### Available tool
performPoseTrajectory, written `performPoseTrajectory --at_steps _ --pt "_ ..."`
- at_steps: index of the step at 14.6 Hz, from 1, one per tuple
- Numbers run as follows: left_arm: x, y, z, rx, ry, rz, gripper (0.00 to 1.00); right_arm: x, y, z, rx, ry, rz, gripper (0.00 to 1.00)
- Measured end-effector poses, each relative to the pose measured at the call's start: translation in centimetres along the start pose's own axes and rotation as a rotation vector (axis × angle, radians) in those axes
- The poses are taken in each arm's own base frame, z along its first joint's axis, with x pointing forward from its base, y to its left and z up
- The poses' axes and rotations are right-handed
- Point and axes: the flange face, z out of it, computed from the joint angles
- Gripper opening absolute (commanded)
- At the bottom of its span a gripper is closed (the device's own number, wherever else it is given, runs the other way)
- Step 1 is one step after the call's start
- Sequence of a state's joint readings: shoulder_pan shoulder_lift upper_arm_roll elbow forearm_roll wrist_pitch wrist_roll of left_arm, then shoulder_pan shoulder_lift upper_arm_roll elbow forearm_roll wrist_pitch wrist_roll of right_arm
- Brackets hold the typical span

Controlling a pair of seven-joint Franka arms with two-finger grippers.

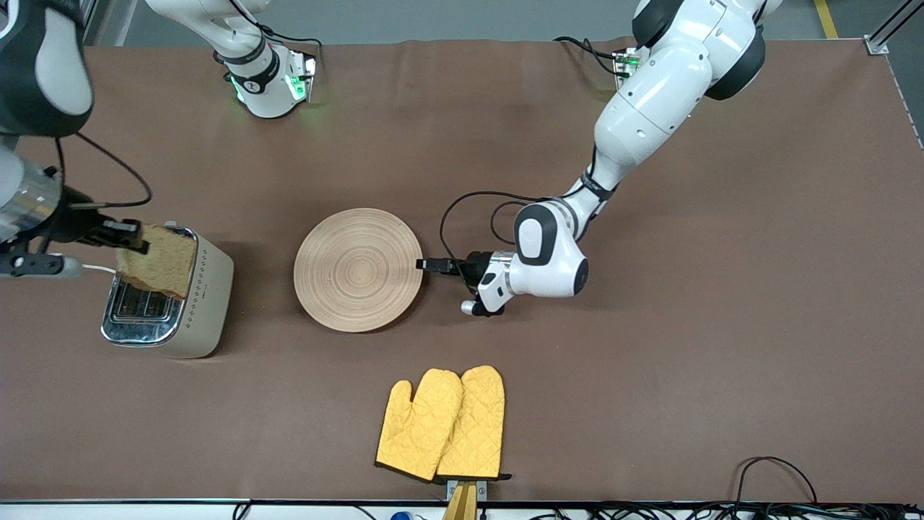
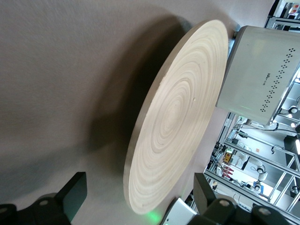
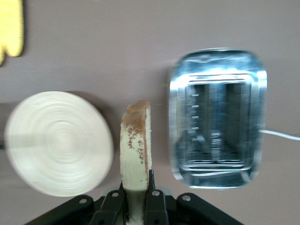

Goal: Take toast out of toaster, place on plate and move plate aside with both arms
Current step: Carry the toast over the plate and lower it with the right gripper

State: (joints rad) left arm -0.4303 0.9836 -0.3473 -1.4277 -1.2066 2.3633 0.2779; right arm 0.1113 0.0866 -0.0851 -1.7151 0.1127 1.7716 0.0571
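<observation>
The toast (image 1: 159, 260) is a speckled tan slice held upright on edge in my right gripper (image 1: 133, 242), just above the toaster (image 1: 206, 303). In the right wrist view my right gripper (image 3: 137, 185) is shut on the toast (image 3: 136, 140), with the toaster (image 3: 215, 117) and the plate (image 3: 56, 140) below. The round wooden plate (image 1: 358, 269) lies flat mid-table. My left gripper (image 1: 421, 264) is low at the plate's rim on the left arm's side. In the left wrist view it (image 2: 138, 197) is open, with the plate's rim (image 2: 136, 187) between its fingers.
A pair of yellow quilted oven mitts (image 1: 444, 425) lies nearer the front camera than the plate, at the table's edge; they also show in the right wrist view (image 3: 10, 28). The toaster's white side shows in the left wrist view (image 2: 262, 70). The left arm's black cable (image 1: 462, 209) loops beside the plate.
</observation>
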Motion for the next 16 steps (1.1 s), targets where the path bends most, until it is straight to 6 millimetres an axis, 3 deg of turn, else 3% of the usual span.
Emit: performPoseTrajectory --at_steps 2,4,5,7,10,16 --pt "-0.3 -0.4 1.5 -0.001 0.016 -0.001 0.88 -0.2 -6.0 2.7 0.033 0.025 0.017 0.00" --pt "-0.6 -0.1 2.3 0.004 0.033 0.002 0.53 -1.1 -10.8 7.8 0.078 0.032 0.041 0.00" --pt "-0.7 0.0 2.6 0.007 0.038 0.006 0.35 -1.9 -12.1 10.5 0.106 0.010 0.054 0.00" --pt "-0.9 0.1 2.9 0.003 0.050 -0.003 0.19 -3.7 -13.4 14.7 0.133 -0.033 0.070 0.00" --pt "-1.0 -0.1 3.2 -0.007 0.051 -0.020 0.03 -5.9 -14.4 17.5 0.131 -0.031 0.102 0.00" --pt "-1.1 0.5 3.3 -0.024 0.050 -0.003 0.01 -7.9 -19.0 18.1 0.178 0.034 0.142 0.00"
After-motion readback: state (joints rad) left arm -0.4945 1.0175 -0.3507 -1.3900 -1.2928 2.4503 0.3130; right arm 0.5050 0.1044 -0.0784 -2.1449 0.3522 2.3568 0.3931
